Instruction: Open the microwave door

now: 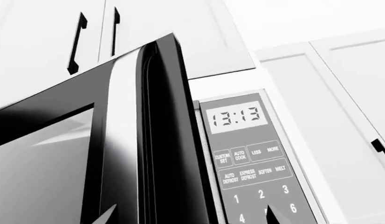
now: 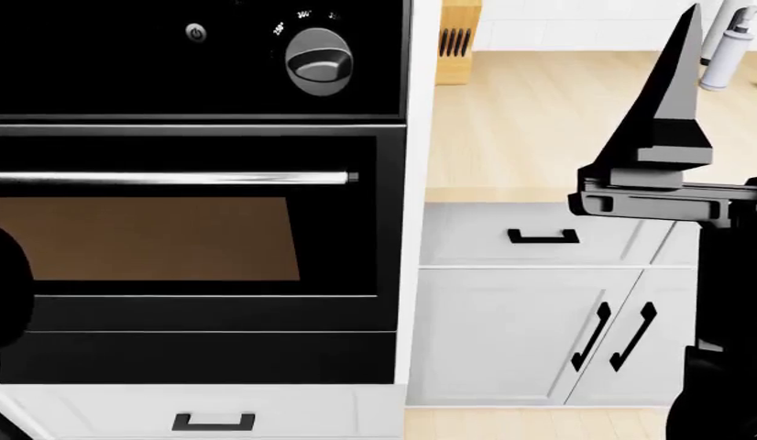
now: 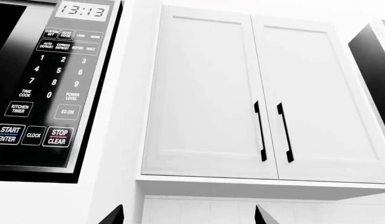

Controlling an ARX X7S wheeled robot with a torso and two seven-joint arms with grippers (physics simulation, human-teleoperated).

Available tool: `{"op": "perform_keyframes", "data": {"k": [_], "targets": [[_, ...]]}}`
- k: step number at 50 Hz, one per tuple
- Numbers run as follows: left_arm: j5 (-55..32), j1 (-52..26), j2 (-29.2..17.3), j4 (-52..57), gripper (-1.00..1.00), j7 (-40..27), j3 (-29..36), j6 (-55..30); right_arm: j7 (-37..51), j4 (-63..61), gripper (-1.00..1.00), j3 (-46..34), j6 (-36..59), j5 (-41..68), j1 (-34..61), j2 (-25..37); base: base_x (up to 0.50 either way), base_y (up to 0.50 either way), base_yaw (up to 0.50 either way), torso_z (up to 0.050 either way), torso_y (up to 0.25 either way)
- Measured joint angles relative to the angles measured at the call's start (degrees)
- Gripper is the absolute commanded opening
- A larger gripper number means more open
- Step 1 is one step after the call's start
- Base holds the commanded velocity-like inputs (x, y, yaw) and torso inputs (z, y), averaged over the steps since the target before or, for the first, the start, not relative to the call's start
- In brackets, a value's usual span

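While the microwave door (image 1: 142, 140) stands ajar between the left gripper (image 1: 189, 215) tips, jaws wide, a slip could lose it. Head view: microwave unseen. Right gripper (image 3: 189, 215) jaws wide, empty, beside keypad (image 3: 46, 84).

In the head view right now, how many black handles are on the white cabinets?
4: one drawer handle under the counter, two vertical door handles below it, one drawer handle beneath the oven. More may be hidden behind the right arm.
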Motion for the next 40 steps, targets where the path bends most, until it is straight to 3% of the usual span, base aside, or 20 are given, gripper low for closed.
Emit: {"op": "perform_keyframes", "data": {"k": [19,40], "targets": [[-2.1,-1.9,-1.0,2.3,1.00,0.7,1.4,-1.2,0.6,0.1,1.00,-0.5,-0.1,0.3,0.4,0.4,0.00,0.00,0.00,0.000,0.000],[-5.7,-1.9,4.1,5.1,1.00,0.4,4.0,-3.9,1.1,0.0,1.00,-0.3,-1.1,0.8,-0.3,1.1,0.00,0.00,0.00,0.000,0.000]]}}
